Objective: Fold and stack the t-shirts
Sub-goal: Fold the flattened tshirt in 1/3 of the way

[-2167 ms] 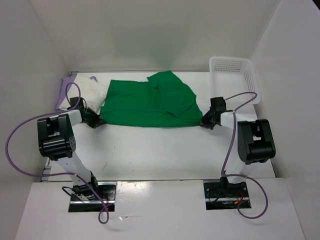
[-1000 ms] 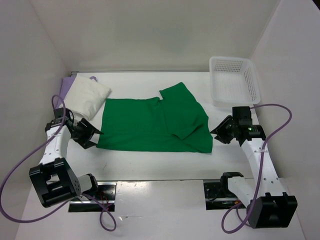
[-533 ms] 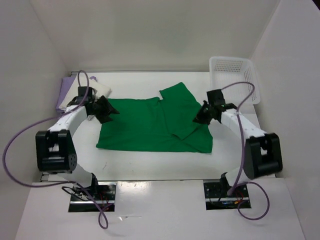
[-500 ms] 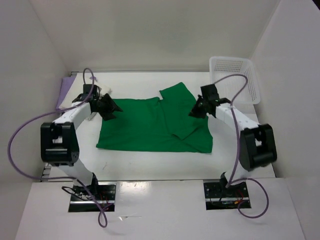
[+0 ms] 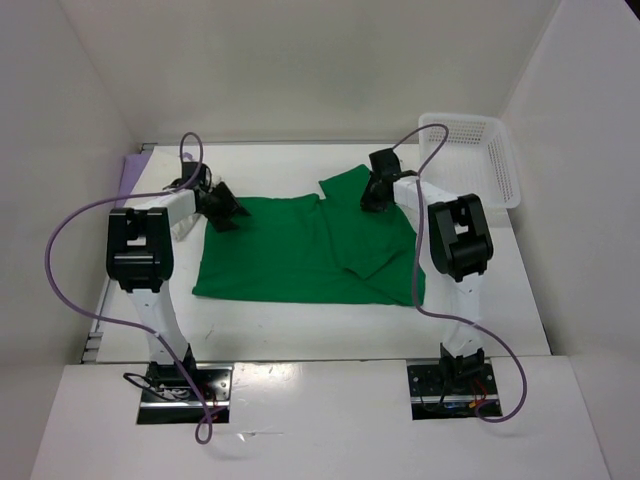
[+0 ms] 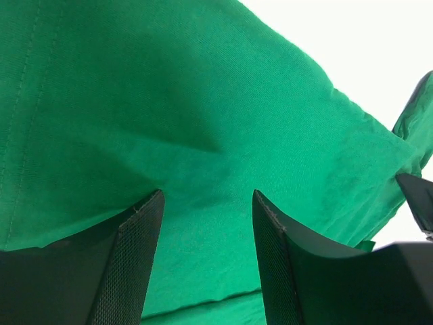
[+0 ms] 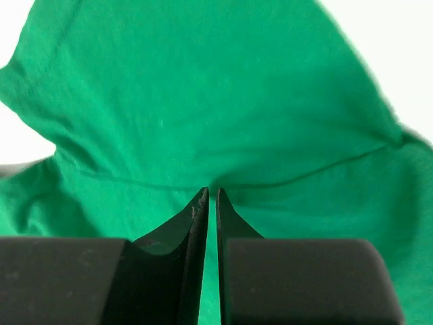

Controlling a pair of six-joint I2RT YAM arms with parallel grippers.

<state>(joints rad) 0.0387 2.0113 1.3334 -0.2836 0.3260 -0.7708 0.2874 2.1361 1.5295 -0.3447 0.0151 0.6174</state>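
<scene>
lavender t-shirt (image 5: 127, 180) only a sliver beside left arm (image 5: 140, 250), green t-shirt (image 6: 203, 101) cropped by both wrist views

One green shirt (image 5: 300, 250), maybe one lavender (image 5: 128, 172), one basket (image 5: 460, 119).

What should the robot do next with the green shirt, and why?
Probably close the left gripper. Its fingers stand open with the green t-shirt lying between them, while the right gripper looks pinched shut on the cloth near the shirt's far edge. With both grippers holding, the shirt could likely be lifted and folded evenly.
</scene>
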